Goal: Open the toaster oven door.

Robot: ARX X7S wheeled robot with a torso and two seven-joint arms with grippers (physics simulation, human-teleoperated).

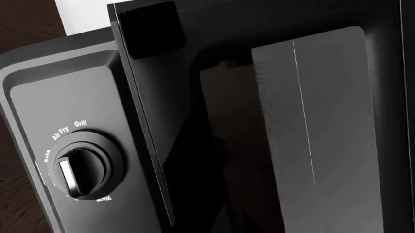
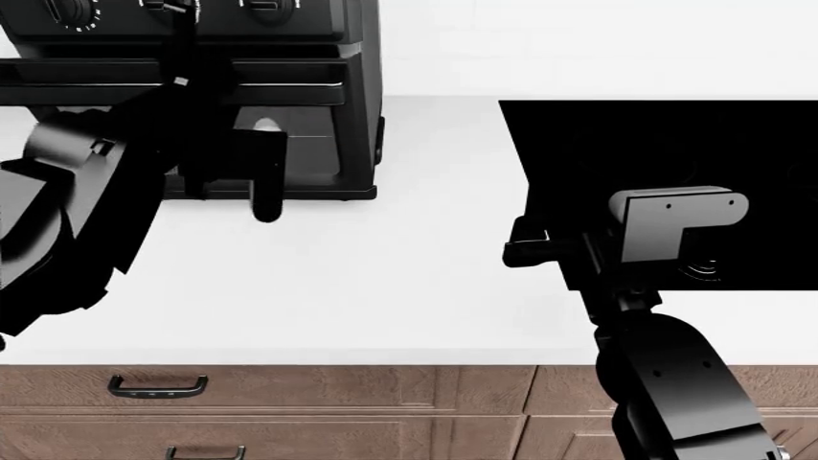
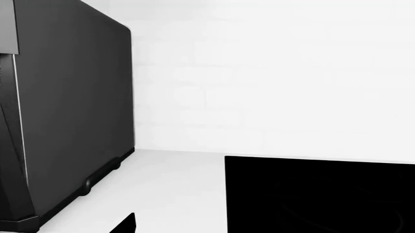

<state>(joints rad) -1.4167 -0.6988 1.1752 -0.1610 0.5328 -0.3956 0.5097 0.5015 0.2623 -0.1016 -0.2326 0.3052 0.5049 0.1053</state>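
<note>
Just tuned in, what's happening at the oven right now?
The left arm is up against the front of the toaster oven on the white counter, working at its door; whether its hand grips the handle can't be seen. The right hand hangs idle over the edge of the black cooktop.

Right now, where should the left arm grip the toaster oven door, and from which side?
Grip the horizontal bar handle along the toaster oven door, below the knobs. Come from the front, over the white countertop, fingers above and below the bar: it runs sideways and probably leaves a gap for them.
</note>
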